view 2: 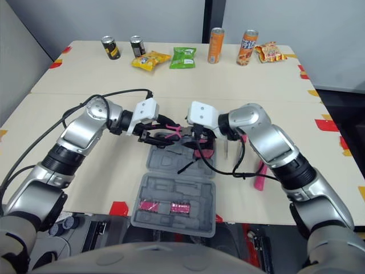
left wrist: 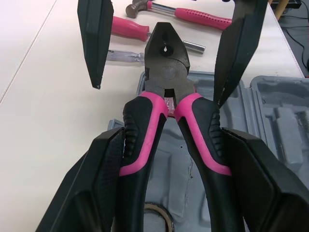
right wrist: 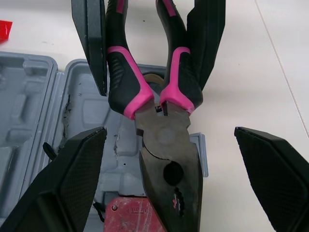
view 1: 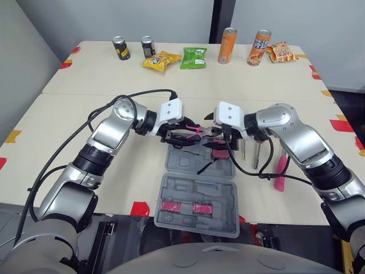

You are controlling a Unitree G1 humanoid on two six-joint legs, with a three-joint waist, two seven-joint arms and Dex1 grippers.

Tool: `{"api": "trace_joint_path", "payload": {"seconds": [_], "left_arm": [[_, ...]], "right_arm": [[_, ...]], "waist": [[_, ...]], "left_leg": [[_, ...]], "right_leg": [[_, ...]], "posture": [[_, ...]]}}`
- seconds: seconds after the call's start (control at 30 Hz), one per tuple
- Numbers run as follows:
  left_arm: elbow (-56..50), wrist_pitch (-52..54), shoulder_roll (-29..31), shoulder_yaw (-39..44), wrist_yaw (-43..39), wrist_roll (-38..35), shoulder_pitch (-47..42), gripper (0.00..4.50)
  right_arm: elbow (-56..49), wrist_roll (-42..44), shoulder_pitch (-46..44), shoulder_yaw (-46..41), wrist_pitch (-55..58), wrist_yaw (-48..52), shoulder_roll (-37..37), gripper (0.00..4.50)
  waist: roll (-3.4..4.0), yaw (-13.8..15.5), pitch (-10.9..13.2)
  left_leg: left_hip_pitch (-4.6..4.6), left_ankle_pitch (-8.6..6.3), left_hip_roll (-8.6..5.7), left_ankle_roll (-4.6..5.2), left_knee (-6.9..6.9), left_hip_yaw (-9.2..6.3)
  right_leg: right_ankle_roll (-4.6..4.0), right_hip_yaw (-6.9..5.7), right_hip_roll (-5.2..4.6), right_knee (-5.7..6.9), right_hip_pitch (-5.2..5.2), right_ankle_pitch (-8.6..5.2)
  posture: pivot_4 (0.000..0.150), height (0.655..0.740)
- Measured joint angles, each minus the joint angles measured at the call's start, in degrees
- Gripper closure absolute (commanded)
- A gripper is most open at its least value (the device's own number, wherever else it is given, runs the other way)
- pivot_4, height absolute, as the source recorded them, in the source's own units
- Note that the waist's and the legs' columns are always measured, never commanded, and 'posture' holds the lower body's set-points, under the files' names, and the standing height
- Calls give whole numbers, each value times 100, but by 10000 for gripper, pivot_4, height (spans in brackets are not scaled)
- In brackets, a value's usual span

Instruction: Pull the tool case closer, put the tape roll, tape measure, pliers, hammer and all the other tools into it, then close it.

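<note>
Pink-and-black pliers [view 1: 197, 131] hang above the open grey tool case [view 1: 188, 188]. My left gripper [view 1: 181, 132] is shut on their handles [left wrist: 145, 130]. My right gripper [view 1: 214, 134] is open, its fingers [right wrist: 72, 183] standing wide on either side of the pliers' steel head [right wrist: 164, 145] without touching it. Inside the case lie a red tape measure [right wrist: 130, 212] and a tape roll [left wrist: 157, 215]. A pink-handled hammer [left wrist: 193, 17] and a pink-handled screwdriver [left wrist: 128, 26] lie on the table beyond the case, to its right [view 1: 280, 171].
Cans [view 1: 227, 45] and snack bags [view 1: 194, 57] line the table's far edge. Red and yellow tape marks [view 1: 341, 124] dot the table's edges. A black cable [view 1: 259, 174] loops from my right arm across the table beside the case.
</note>
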Motion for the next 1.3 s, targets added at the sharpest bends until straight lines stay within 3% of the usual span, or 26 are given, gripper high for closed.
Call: {"api": "trace_joint_path", "payload": {"seconds": [0.13,0.27,0.43,0.5,0.57,0.6,0.77,1.03,1.3], "left_arm": [[0,5,-15,0,21,8,0,18435],[-24,-47,17,-22,-90,22,1,18435],[-27,-26,26,-29,-149,37,2,18435],[-27,-4,25,-26,-151,27,2,8041],[-23,-4,26,60,-99,-21,15,797],[-19,-22,30,115,-91,-54,21,54],[-24,-313,277,544,-290,-331,216,54],[-522,-705,1291,1530,-1347,-1401,1555,54],[-905,-1173,1841,2204,-1549,-1791,2651,54]], "right_arm": [[-73,-35,-8,28,108,16,-2,22151],[-105,-36,-25,79,137,152,-64,33758],[-107,-42,-25,106,151,174,-48,34045],[-109,-43,-25,110,153,179,-48,34077],[-109,-68,-24,114,174,125,-65,34439],[-110,-76,-23,114,175,118,-102,34439],[-148,-99,54,107,187,115,-236,34439],[-770,-122,376,178,571,285,-883,34439],[-1240,-407,417,553,958,349,-1286,34439]], "waist": [[0,41,0],[0,67,0],[1,91,1],[1,94,1],[1,95,1],[1,96,1],[2,83,1],[4,109,2],[5,85,3]], "left_leg": [[0,0,0,-2,0,2],[0,0,1,-3,1,3],[0,-1,2,-5,1,5],[0,-1,2,-5,2,5],[-1,0,2,-6,3,6],[-1,0,2,-6,4,6],[0,-1,6,-11,3,8],[0,-1,10,-15,5,10],[1,-4,16,-20,1,18]], "right_leg": [[0,2,0,0,-1,0],[0,3,1,0,-2,0],[0,6,1,2,-3,0],[0,6,1,3,-3,0],[0,7,1,4,-5,0],[0,7,1,5,-5,0],[0,10,6,5,-6,0],[0,10,6,12,-23,0],[0,15,10,10,-25,-1]], "posture": [[1500,7400],[1500,7400],[1500,7400],[1500,7400],[1500,7400],[1500,7400],[1500,7400],[1500,7400],[1500,7400]]}}
